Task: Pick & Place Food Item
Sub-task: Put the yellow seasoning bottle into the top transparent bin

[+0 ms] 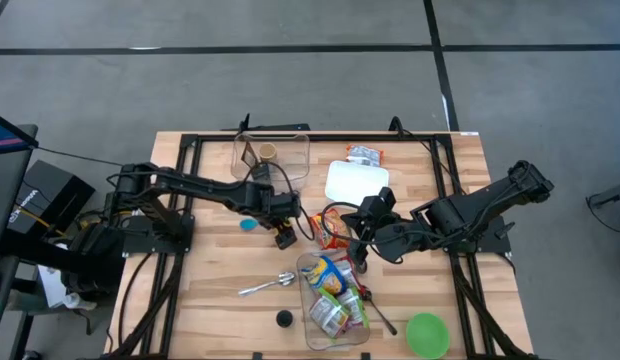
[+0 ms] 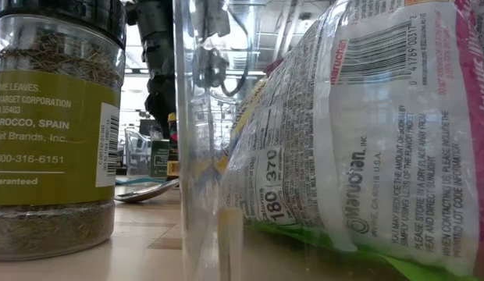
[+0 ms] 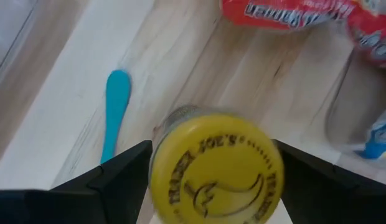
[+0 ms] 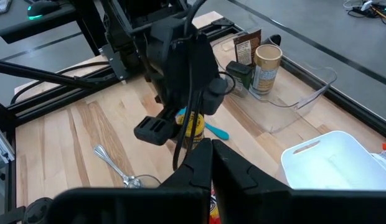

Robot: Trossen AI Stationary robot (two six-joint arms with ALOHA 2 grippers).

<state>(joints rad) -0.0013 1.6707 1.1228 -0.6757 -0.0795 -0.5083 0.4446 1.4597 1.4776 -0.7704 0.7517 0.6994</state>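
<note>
My left gripper (image 1: pixel 283 236) is at the table's middle, open at a small jar with a yellow lid (image 3: pixel 216 167). The jar also shows in the right wrist view (image 4: pixel 193 126), under the left gripper's dark body. My right gripper (image 4: pixel 210 163) is shut, just right of the jar, above a red snack bag (image 1: pixel 333 229) that lies flat on the table. I cannot tell whether it touches the bag. A clear bin (image 1: pixel 332 296) with several food packets stands near the front edge. My left gripper does not yet pinch the jar between its two fingers (image 3: pixel 121 173), which sit on opposite sides of the yellow lid's rim (image 3: pixel 157 180). The fingers come from above, pointing down. The jar stands upright, not yet held; whether its base is on the table does not show.
A blue spoon (image 3: pixel 115 109) lies left of the jar, a metal spoon (image 1: pixel 267 287) nearer the front. A second clear bin (image 1: pixel 271 156) with jars and a white tray (image 1: pixel 355 181) stand at the back. A green bowl (image 1: pixel 427 335) sits front right, a small black object (image 1: pixel 284 319) front centre.
</note>
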